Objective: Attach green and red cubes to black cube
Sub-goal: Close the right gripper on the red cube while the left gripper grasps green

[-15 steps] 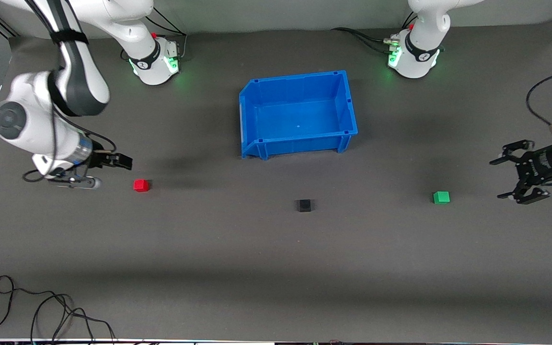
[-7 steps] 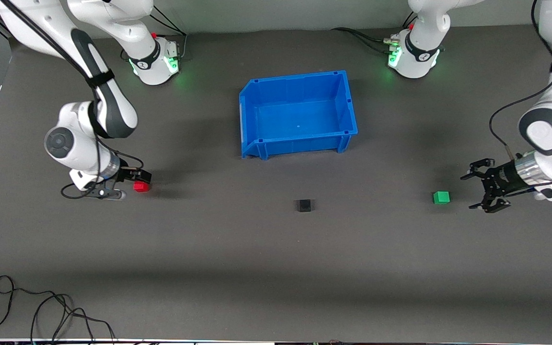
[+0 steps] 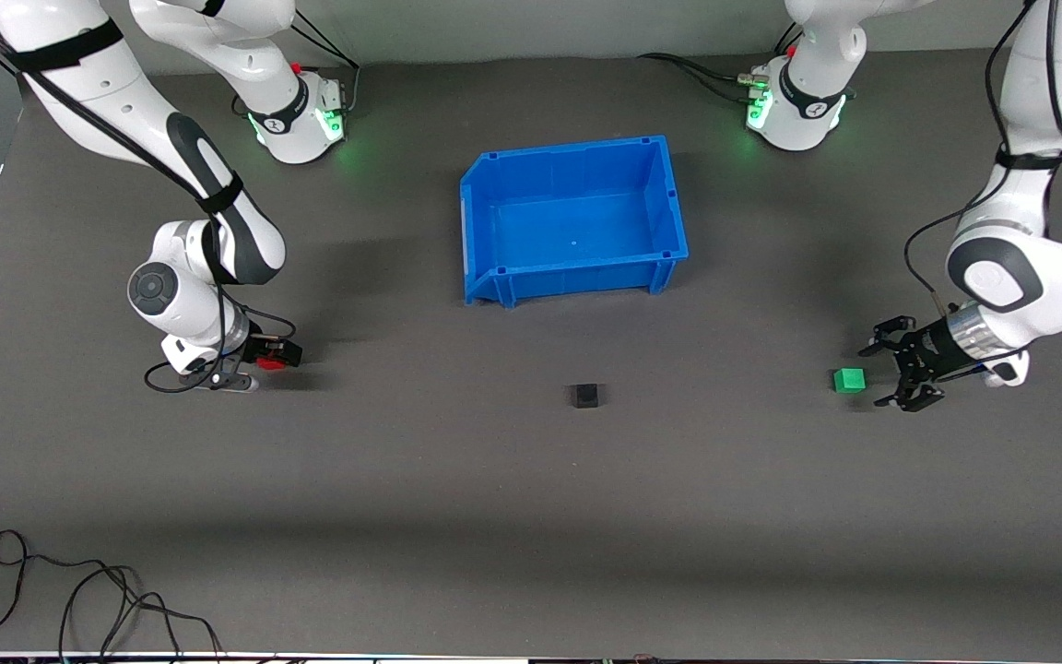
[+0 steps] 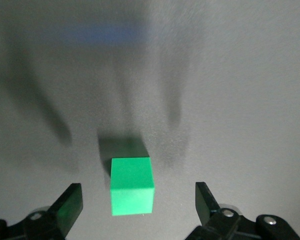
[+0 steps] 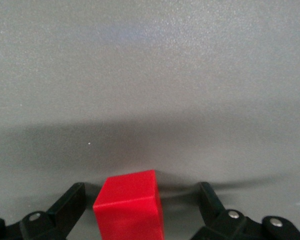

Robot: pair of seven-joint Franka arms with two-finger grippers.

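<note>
Right gripper (image 3: 280,356) low at right arm's end of surface (image 3: 531,480), jaws wide, straddling red cube (image 5: 131,204), not gripping. Left gripper (image 3: 892,373) low at left arm's end, jaws wide, green cube (image 3: 849,380) just beside fingertips. Black cube (image 3: 586,396) between them, nearer camera than blue bin (image 3: 469,221).

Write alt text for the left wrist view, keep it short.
A small green cube sits on a dark grey table, lined up with the gap of the left claw, whose two black fingers stand wide open on either side of it without touching it. The cube casts a soft shadow on the table, and nothing else is in view.
</note>
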